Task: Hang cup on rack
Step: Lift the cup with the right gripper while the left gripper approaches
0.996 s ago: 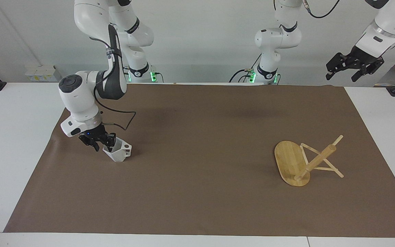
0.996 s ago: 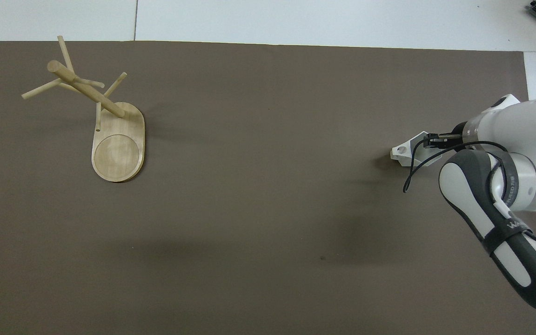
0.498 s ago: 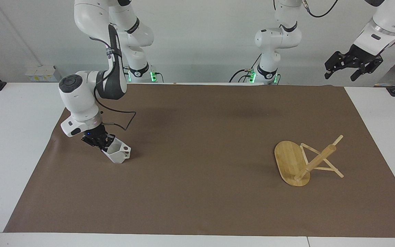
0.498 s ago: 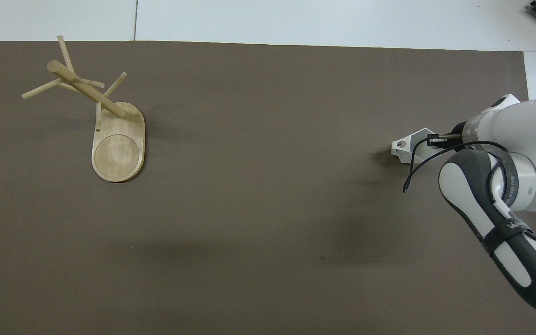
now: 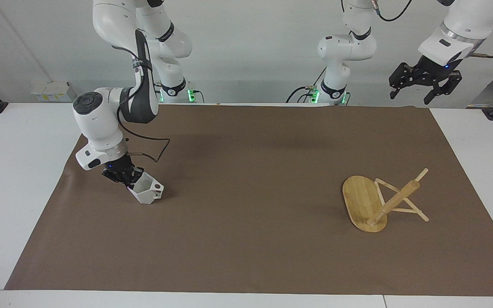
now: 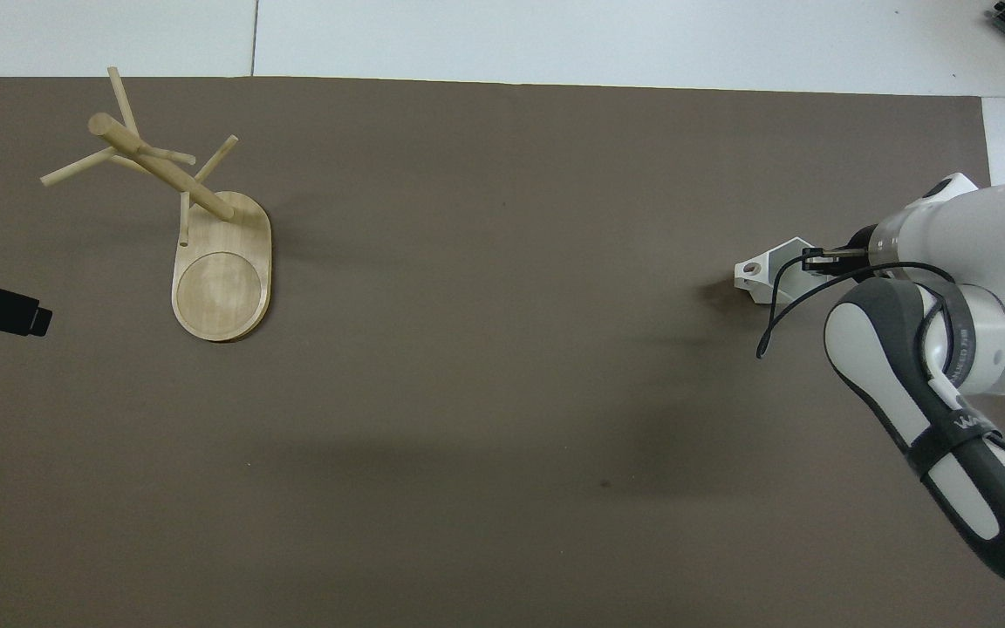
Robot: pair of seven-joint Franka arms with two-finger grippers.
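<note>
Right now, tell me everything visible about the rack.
The rack looks like light bamboo: an oval flat base with a round inset ring, a thick round post, and thin pegs crossing it. It stands upright: the base lies flat on the brown mat, toward the left arm's end. No cup hangs on it and no end effector touches it.

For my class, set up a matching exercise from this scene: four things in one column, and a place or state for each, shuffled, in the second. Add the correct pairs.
Things
1. cup
2. rack
3. left gripper
4. right gripper

Places or states
A. upright, resting on its flat base, at the left arm's end of the table
B. raised in the air, fingers spread, holding nothing
C. white, tilted, gripped at its rim
D. low at the right arm's end of the table, shut on a rim

Pairs: 1-C, 2-A, 3-B, 4-D
</note>
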